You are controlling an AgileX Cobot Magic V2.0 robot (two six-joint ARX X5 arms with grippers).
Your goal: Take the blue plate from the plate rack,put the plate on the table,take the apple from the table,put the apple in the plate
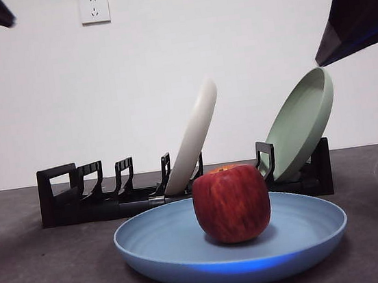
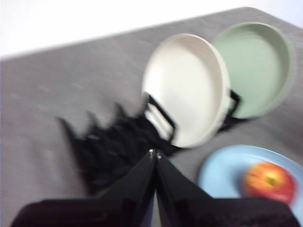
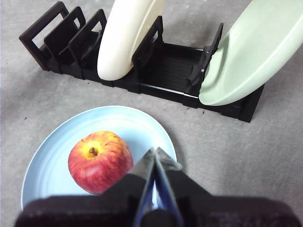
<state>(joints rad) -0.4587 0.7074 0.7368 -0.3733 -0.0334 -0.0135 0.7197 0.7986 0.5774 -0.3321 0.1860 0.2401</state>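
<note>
The blue plate lies flat on the dark grey table in front of the black plate rack. The dark red apple stands upright inside the plate, stem up. My right gripper is shut and empty, hovering above the plate's edge beside the apple. My left gripper is shut and empty too, high above the rack's empty end. In the front view both arms show only as dark tips at the top corners.
A cream-white plate leans in the rack's middle slots. A pale green plate leans at the rack's right end. A wall socket sits on the white wall behind.
</note>
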